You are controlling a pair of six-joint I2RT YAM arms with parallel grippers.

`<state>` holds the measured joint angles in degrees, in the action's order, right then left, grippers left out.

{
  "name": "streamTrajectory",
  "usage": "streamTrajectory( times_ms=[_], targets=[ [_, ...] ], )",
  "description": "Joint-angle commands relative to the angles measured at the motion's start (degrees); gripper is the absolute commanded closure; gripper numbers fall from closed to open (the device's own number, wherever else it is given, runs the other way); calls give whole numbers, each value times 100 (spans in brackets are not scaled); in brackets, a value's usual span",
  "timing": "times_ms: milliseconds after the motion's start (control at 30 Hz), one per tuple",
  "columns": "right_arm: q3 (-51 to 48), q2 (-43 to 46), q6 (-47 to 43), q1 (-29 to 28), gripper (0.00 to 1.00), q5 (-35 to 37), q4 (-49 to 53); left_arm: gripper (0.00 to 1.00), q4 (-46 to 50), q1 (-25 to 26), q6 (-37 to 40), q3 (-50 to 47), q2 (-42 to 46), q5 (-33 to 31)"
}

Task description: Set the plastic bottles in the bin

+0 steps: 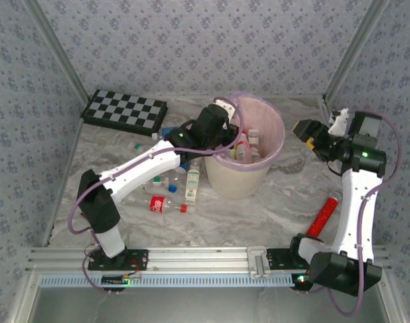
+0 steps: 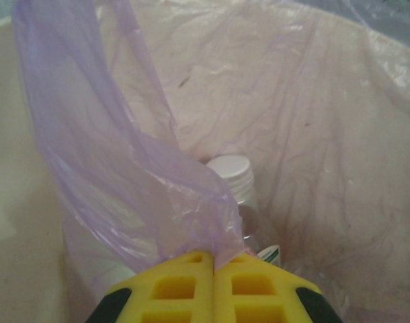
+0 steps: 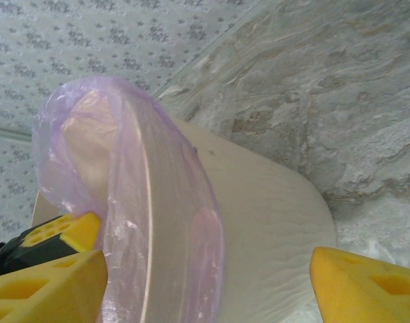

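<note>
Left gripper (image 2: 214,264) pinched on translucent pink-purple bag liner (image 2: 117,168) inside round cream-white bin (image 1: 240,180), likely snagged; right gripper (image 3: 205,272) wide, empty.

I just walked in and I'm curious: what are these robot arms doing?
They are putting bottles in the bin. The left gripper is shut over the bin, against a fold of its purple bag. The right gripper hovers open beside it. Some are inside; loose bottles lie on the table.

Grey-blue floral wallpapered walls (image 1: 191,47), pale metal corner strips (image 1: 57,50), grey-veined marble-look table (image 1: 272,202), aluminium rail (image 1: 205,259) along its near edge, soft even light.
</note>
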<state>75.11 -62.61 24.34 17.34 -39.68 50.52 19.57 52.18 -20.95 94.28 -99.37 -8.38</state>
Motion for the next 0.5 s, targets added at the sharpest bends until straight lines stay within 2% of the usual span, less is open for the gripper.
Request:
streamTrajectory(
  times_ms=[0,133,367,467],
  targets=[
    [-98,-54,-173,-268,19,-258,-115,99,109,-6,153,-61,436,-327],
    [-37,-141,-219,-611,17,-62,-255,88,167,-39,316,-211,877,-705],
    [51,-234,-311,-909,17,336,-267,87,154,-155,344,-537,1547,-1154],
    [91,-224,-357,-908,17,502,-203,91,67,-242,261,-767,1822,-1194]
  ],
)
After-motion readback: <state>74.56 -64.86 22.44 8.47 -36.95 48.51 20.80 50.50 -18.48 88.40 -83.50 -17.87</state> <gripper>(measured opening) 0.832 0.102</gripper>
